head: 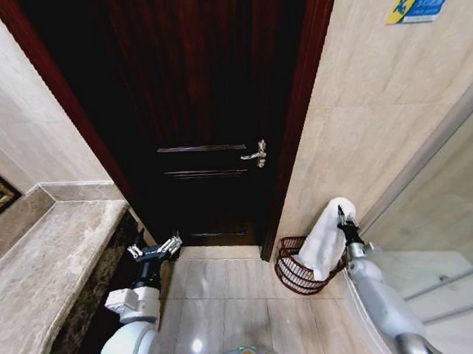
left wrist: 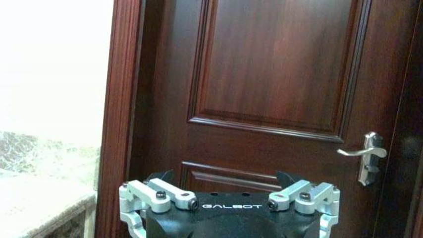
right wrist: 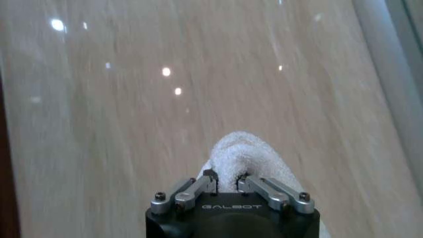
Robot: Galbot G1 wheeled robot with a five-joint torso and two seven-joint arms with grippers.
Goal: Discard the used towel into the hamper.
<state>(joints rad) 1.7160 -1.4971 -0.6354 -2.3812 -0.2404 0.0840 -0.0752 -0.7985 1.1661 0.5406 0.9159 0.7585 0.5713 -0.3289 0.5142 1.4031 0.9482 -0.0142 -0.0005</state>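
Left claw (head: 154,250) spread, idle beside the marble counter (head: 54,257). Right claw (head: 346,232) pinching the white towel (head: 327,239), which hangs partly into the hamper (head: 297,269) on the floor by the wall. Best bet: lower until the loose end sits well inside the rim, then release centred. Dark door (head: 206,105) behind.

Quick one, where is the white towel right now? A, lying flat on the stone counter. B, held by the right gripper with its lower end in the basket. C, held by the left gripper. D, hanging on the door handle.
B: the right gripper is closed on the towel, whose lower end sits in the hamper.
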